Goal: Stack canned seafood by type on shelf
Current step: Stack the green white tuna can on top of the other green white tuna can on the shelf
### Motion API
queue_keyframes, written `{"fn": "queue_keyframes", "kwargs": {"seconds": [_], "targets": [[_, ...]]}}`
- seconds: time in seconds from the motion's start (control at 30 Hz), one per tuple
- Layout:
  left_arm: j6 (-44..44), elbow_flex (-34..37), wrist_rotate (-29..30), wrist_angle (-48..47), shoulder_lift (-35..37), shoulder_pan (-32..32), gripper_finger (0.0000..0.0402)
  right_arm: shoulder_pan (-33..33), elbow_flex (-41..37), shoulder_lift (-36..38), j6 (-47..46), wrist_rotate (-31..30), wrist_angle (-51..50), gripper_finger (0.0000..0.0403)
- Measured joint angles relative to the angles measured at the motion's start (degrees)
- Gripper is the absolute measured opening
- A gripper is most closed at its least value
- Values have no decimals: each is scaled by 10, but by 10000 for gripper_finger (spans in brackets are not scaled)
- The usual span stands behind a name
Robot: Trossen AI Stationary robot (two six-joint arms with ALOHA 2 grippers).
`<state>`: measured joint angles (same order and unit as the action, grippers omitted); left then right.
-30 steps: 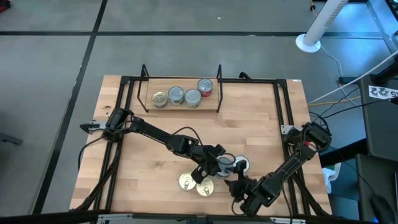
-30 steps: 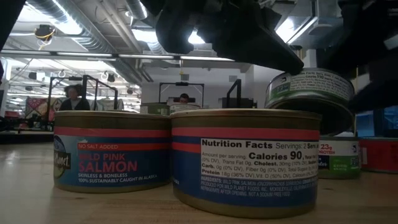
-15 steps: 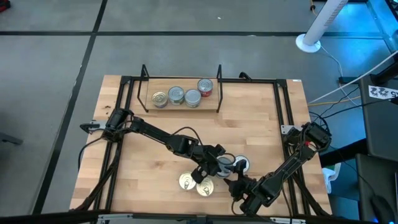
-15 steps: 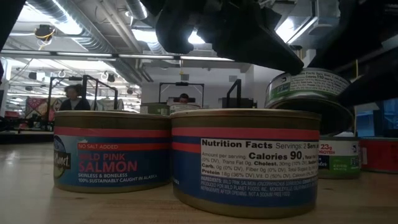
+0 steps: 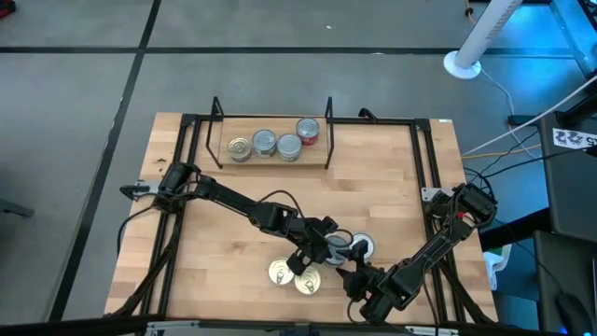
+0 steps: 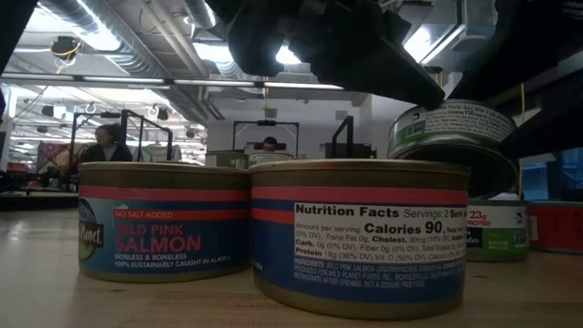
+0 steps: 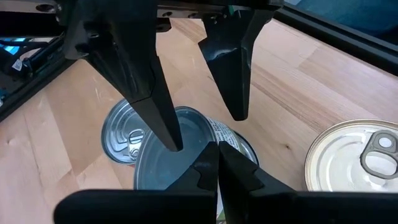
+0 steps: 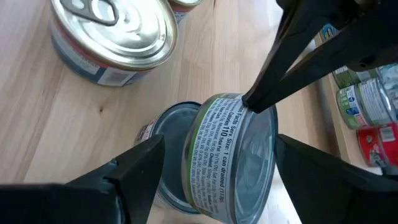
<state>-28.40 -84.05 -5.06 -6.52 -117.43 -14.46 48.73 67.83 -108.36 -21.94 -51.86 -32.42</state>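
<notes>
Overall, the bench [image 5: 392, 177] carries the shelf [image 5: 270, 154] at the middle of its far edge. The shelf holds four cans in a row: a gold-lidded can [image 5: 241, 148] at its left end, two silver-lidded cans [image 5: 265, 142] [image 5: 289, 147] in the middle, and a red-labelled can [image 5: 308, 131] at its right end.

Near the front edge of the bench stand two gold-lidded salmon cans [image 5: 280, 272] [image 5: 309, 282], touching each other. Just right of them stand two silver-lidded cans [image 5: 362, 246].

The left gripper [image 5: 317, 247] reaches in from the left edge, its fingers pressed together. The right gripper [image 5: 353, 275] reaches in from the front right corner, its fingers spread wide on either side of a green-labelled can [image 8: 233, 158].

The high view shows that can partly, between the two grippers. The right wrist view shows it tipped on edge over an upright can [image 8: 171, 140], with a fingertip of the left gripper touching its rim. The low view shows it raised and tilted above the can below, and reads the salmon labels [image 6: 164, 239]. The left wrist view shows the closed fingers [image 7: 217, 165] of its own gripper against the tilted can [image 7: 171, 162].
</notes>
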Motion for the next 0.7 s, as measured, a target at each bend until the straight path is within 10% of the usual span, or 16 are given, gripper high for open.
{"fn": "queue_keyframes", "kwargs": {"seconds": [0.7], "targets": [[2,0,0,0,0,0,0,-9,0,0,44,-2,0,300]]}}
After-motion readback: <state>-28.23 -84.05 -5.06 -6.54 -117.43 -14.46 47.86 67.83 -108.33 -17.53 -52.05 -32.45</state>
